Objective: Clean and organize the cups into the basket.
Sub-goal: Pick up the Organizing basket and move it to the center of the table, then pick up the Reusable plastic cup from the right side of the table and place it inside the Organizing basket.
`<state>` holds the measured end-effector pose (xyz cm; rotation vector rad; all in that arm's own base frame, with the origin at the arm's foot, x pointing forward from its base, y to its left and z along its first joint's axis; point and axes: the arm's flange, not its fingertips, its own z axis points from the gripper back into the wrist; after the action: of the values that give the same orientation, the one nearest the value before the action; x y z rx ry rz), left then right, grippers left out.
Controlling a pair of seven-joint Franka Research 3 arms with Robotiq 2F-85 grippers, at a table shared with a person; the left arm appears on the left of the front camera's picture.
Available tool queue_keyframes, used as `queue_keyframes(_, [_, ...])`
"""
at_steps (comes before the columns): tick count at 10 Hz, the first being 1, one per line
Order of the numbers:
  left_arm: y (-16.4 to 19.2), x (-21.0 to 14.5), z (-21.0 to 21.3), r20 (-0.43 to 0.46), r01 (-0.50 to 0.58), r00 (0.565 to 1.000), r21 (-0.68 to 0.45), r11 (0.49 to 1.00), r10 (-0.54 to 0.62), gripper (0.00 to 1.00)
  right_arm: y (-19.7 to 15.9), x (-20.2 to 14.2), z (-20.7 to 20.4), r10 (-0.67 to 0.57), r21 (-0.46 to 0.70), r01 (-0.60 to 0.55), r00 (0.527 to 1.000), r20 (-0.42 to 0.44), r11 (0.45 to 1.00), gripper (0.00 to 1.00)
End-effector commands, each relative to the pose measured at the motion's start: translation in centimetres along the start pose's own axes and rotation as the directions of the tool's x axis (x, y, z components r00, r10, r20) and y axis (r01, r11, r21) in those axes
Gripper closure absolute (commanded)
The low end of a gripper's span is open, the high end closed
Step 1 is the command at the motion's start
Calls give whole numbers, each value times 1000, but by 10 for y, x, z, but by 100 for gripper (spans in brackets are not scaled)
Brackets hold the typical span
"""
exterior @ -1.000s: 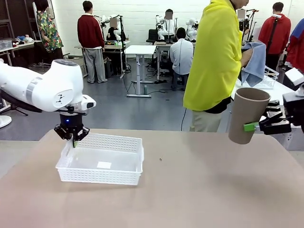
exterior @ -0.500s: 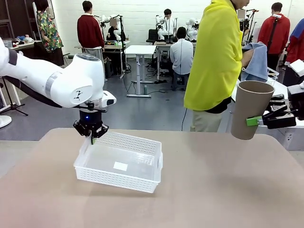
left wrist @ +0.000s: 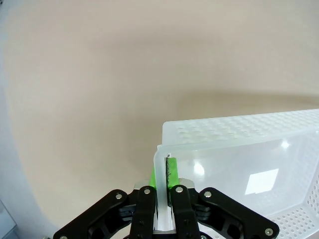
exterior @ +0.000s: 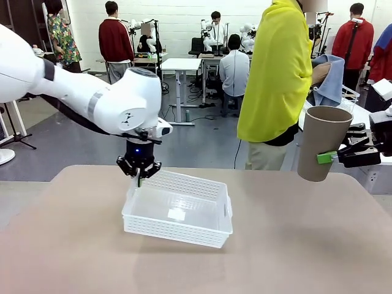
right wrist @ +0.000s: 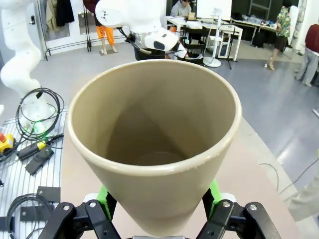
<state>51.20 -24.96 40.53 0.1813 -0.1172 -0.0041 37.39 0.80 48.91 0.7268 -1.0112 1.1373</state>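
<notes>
Basket has slid from the desk's left edge toward centre, rim clamped in my left pincer; my right pincer grips a tan cup, awaiting placement inside.

Figure: open workshop room beyond a tan table.
White far wall; grey floor; white desk at far centre.
</notes>
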Motion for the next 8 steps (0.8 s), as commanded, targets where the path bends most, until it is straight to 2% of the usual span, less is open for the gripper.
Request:
queue_keyframes(1, [-19,22,0,-18,-5,1000,38,999,6,100,-1,-2,-1,14,1,-14,1000,1,1000,100])
queue_keyframes(4, [-39,38,-4,-66,3,998,25,1000,-1,100,-1,-2,-1,14,1,-14,1000,1,1000,100])
queue_keyframes(6, [-34,41,-1,-80,-14,997,7,1000,15,100,-1,-2,-1,14,1,-14,1000,1,1000,100])
queue_keyframes(8, [-35,33,-8,-59,16,998,8,1000,-16,100,-1,-2,-1,14,1,-14,1000,1,1000,100])
